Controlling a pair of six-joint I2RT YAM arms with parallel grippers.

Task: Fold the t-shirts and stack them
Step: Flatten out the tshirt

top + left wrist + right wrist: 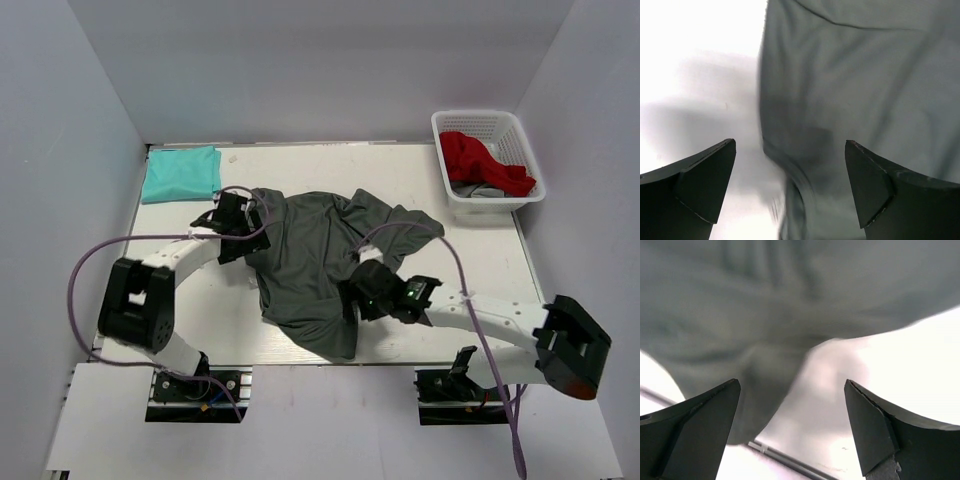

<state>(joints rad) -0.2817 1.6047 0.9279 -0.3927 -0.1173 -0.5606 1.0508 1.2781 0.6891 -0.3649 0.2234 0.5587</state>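
Observation:
The dark charcoal-grey t-shirt point(320, 260) lies rumpled across the middle of the table. The teal t-shirt point(182, 173) lies folded to a rectangle at the far left corner. My left gripper point(250, 222) is open at the grey shirt's upper left edge; in the left wrist view the shirt's hemmed edge point(790, 170) runs between the fingers point(705, 180). My right gripper point(352, 298) is open over the shirt's lower right edge; in the right wrist view grey cloth point(740, 315) lies ahead, with bare table between the fingers point(870, 430).
A white lattice basket point(462, 203) with a red garment point(480, 163) stands at the far right. White walls close the table on three sides. Purple cables loop from both arms.

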